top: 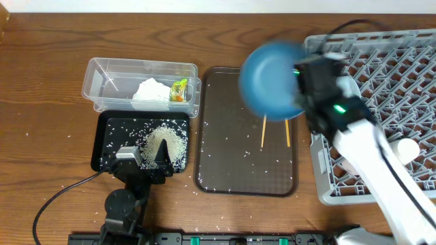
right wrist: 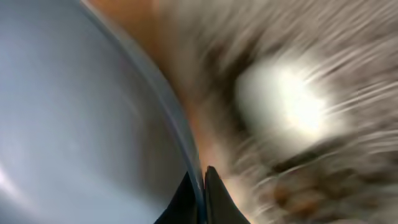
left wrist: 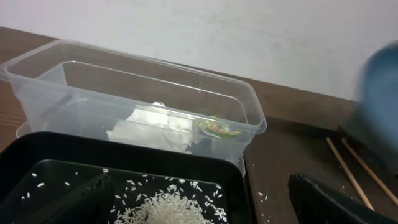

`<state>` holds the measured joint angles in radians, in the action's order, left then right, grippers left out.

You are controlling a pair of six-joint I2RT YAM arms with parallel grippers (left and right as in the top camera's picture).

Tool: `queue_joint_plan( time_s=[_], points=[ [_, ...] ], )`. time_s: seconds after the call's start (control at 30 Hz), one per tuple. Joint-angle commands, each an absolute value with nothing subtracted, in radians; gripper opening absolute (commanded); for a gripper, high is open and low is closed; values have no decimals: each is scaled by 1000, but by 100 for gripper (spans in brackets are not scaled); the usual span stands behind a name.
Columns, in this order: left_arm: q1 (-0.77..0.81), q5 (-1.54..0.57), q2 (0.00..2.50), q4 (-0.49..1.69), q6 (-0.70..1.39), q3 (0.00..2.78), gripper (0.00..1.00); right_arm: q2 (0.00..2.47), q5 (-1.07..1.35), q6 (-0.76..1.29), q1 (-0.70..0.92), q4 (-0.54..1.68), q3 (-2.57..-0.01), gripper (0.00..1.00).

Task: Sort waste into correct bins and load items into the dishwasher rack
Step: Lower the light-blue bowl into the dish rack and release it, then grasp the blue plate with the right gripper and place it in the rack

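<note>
The blue plate point(top: 269, 78) hangs above the bench near its far edge, its rim grasped by the clenched right end effector point(right wrist: 200, 186). The dishwasher rack point(top: 381, 61) lies just right of the plate, toward the far right corner, so expect to carry the plate that way. The left end effector point(top: 146, 155), released and empty, hovers over the black tray point(top: 105, 136), well apart.

Right hand point(right wrist: 200, 190) raised and clamped; left hand point(top: 146, 158) raised too, spread.
</note>
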<state>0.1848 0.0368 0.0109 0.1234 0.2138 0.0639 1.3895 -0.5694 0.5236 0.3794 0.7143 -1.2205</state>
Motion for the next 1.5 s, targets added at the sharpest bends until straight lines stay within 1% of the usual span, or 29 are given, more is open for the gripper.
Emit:
queue_joint_plan(
  time_s=[0.0,0.07,0.2,0.33,0.47,0.57,0.67,0.73,0.97,1.1,1.27,1.33,1.47],
  points=[
    [180,53,4,133,223,36,92,1294,-1133,438,345,665,-1230,1],
    [180,53,4,133,223,36,92,1269,-1232,308,308,593,-1230,1],
    [180,53,4,133,223,36,91,1286,-1277,81,183,492,-1230,1],
    [180,53,4,133,223,36,91,1348,-1283,40,41,463,-1230,1],
    [180,53,4,133,223,36,91,1427,-1283,35,-24,463,-1230,1],
    [180,53,4,133,223,36,92,1503,-1312,-23,-39,430,-1230,1],
    [180,53,4,133,223,36,91,1586,-1354,-143,-35,322,-1230,1],
    [180,53,4,133,223,36,92,1628,-1356,-199,-17,290,-1230,1],
    [180,53,4,133,223,36,92,1726,-1382,-243,41,269,-1230,1],
    [180,53,4,133,223,36,92,1719,-1407,-279,41,215,-1230,1],
    [180,53,4,133,223,36,92,1664,-1414,-512,5,32,-1230,1],
    [180,53,4,133,223,36,92,1633,-1405,-537,-13,-10,-1230,1],
    [180,53,4,133,223,36,91,1614,-1378,-542,-20,-4,-1230,1]
  ],
)
